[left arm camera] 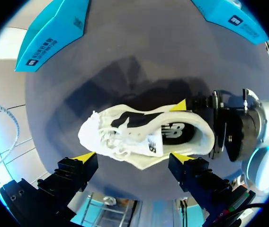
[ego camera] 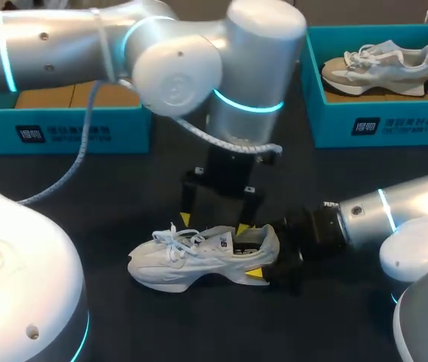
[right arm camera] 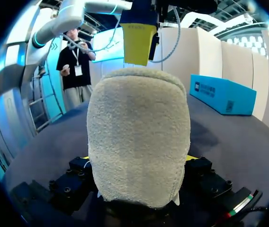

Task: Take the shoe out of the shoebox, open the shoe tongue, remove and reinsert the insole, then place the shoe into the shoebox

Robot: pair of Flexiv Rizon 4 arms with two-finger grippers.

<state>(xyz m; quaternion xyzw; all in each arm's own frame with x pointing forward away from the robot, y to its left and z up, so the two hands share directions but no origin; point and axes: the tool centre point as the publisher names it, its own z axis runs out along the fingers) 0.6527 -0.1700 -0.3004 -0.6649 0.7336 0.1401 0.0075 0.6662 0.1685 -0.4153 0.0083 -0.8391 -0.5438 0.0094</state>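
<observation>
The right gripper is clamped on the heel of the shoe, with a yellow tip showing at each side of the heel. In its own wrist view the heel fills the space between the fingers. It is a rounded, upright hump of pale, napped, suede-like material.

The left gripper hangs over the shoe with its jaws spread wide and holds nothing. Its two fingers stand along one flank of the shoe, one near the laces and one near the collar. I cannot tell if they touch it.

The shoe lies upright on the dark, matte tabletop, out of any box, with its toe towards my left arm. It is white and low-cut, with a smooth upper, loose white laces and a sculpted, wavy sole. The tongue carries a small label. A dark insole shows in the oval opening.

At the far edge stand two teal cardboard boxes. The left box shows brown card inside. The right box holds a grey and beige sneaker.
</observation>
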